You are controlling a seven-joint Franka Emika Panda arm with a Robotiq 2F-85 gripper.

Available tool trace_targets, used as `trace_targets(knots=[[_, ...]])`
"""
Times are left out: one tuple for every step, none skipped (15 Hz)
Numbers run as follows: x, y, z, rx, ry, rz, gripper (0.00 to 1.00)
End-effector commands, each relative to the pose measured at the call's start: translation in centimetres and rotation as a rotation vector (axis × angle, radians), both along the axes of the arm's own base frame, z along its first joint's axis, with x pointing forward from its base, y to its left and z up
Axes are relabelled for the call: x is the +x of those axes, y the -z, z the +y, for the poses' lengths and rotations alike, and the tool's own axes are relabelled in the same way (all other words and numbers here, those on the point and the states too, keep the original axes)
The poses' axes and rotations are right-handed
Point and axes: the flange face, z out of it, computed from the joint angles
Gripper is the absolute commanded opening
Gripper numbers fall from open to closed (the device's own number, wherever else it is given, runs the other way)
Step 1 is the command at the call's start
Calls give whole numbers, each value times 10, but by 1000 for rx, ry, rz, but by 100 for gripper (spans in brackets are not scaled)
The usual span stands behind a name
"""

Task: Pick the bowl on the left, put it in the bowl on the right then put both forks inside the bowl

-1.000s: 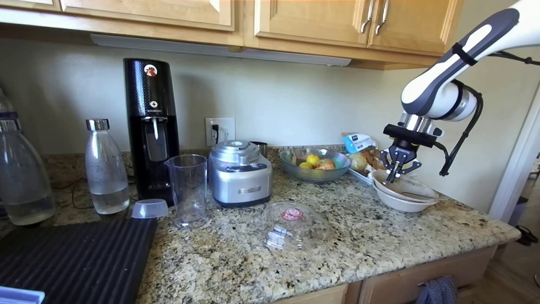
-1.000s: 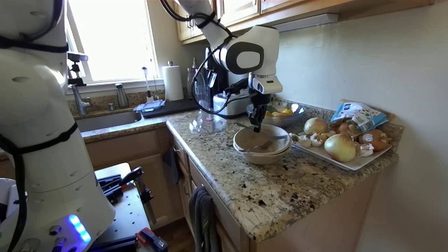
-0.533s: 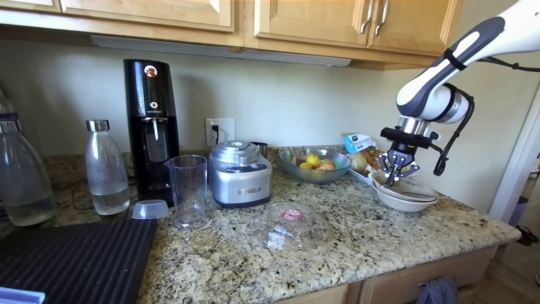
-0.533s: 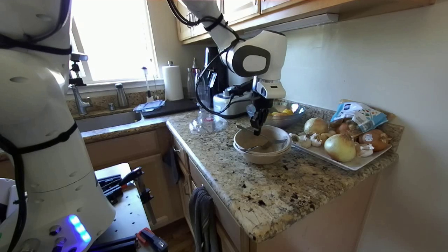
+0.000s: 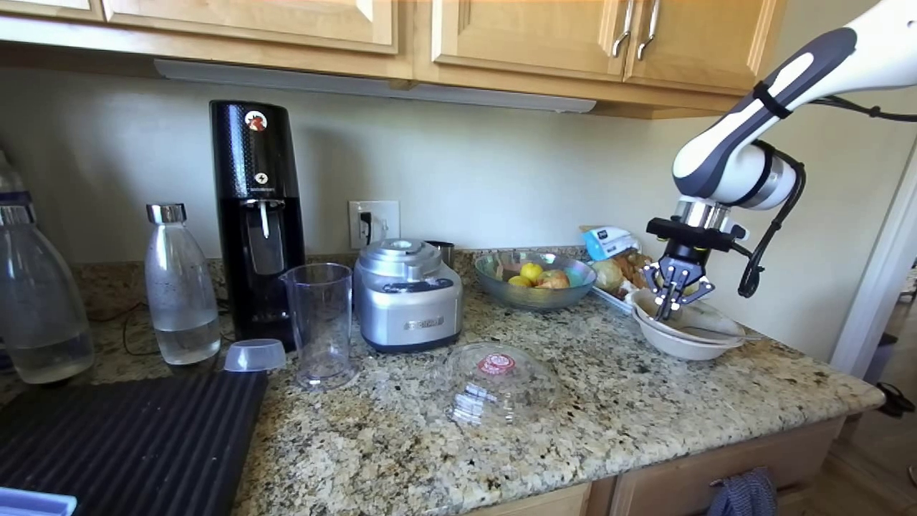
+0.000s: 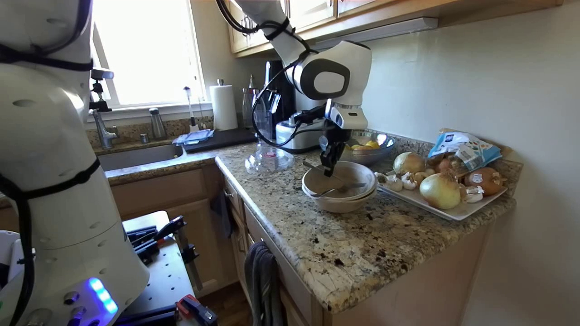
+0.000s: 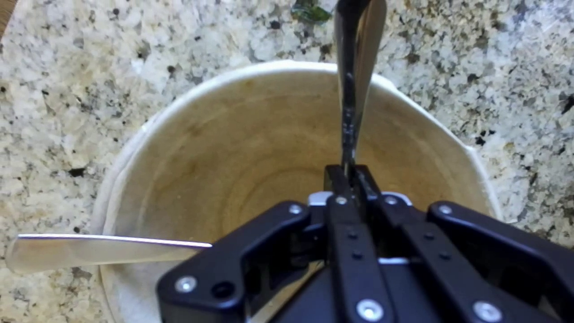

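Observation:
Two pale bowls are nested; the upper bowl sits inside the lower bowl, also visible in an exterior view. My gripper is shut on a fork, whose handle reaches out over the bowl rim; its head is hidden by the fingers in the wrist view. In both exterior views the gripper points down at the upper bowl's inside. The other fork lies in the bowl, handle over the rim; it also shows in an exterior view.
A glass bowl with fruit stands behind the bowls near the wall. A white tray of onions and garlic is beside them. A clear overturned container and a food processor stand on the granite counter.
My gripper has moved down toward the bowl's inside, then shifted slightly sideways. The held fork has tilted, its head end sitting lower in the bowl. The bowls and other fork look unmoved.

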Motion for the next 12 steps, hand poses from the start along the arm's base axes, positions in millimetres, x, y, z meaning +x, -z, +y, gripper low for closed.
trace_targets(knots=[[-8,1,1,30,16,41,3],[-9,2,3,36,11,50,3],[-10,3,4,43,5,63,3],[-11,4,5,50,4,75,3],[-12,4,5,58,2,87,2],[-13,5,5,63,0,97,3],[-14,4,5,66,-5,106,32],[-15,4,5,67,-3,109,33],[-15,2,4,69,-3,106,39],[-15,1,4,66,-1,101,44],[-14,-1,2,68,0,95,50],[-14,-2,1,69,-2,91,58]])
